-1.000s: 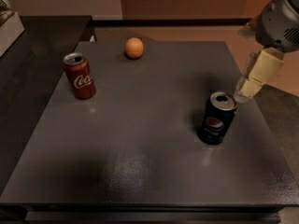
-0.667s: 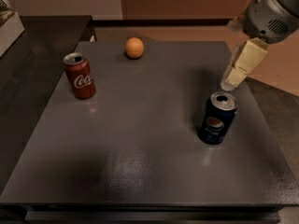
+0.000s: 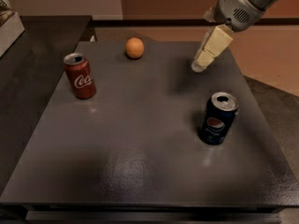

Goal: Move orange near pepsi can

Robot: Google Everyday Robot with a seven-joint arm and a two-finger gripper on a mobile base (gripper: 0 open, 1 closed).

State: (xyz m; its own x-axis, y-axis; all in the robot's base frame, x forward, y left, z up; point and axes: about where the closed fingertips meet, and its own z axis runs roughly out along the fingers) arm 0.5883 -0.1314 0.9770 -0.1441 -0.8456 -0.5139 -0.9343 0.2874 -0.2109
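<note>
The orange [image 3: 134, 48] sits on the dark table [image 3: 140, 139] near its far edge, left of centre. The pepsi can [image 3: 217, 118] stands upright on the right side of the table, nearer the front. My gripper [image 3: 201, 65] hangs above the table at the upper right, well to the right of the orange and above and behind the pepsi can. It holds nothing that I can see.
A red Coca-Cola can [image 3: 80, 76] stands upright on the left side of the table. A darker counter [image 3: 32, 41] adjoins the table on the left, with a pale box [image 3: 8, 24] at the far left edge. Tan floor lies behind and to the right.
My gripper has moved left and farther back across the table, away from the pepsi can and toward the orange's side. The cans and the orange have not moved.
</note>
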